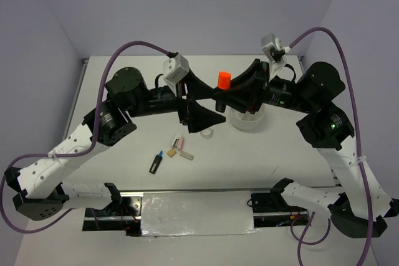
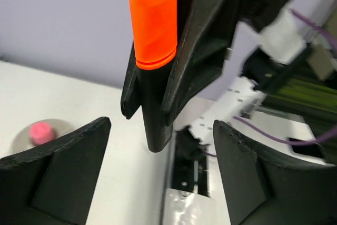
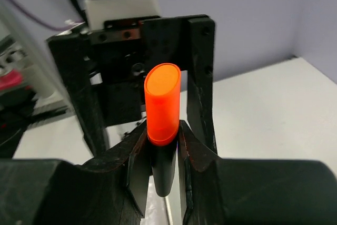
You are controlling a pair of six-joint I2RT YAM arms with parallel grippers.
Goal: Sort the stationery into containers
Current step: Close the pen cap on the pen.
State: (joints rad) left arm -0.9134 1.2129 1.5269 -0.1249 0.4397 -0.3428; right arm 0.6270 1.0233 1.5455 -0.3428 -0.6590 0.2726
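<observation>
Above the table's centre, the right end effector is clamped on the upright orange-capped marker.
The left end effector, fingers apart, flanks it at 8 o'clock. The white tub stands at 5 o'clock, its compartments hidden by the arm.

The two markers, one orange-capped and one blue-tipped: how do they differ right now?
The orange marker stands upright in the air, gripped by the right claw; the blue marker lies flat on the table, untouched. Caps differ: orange versus blue. Both have black bodies.
</observation>
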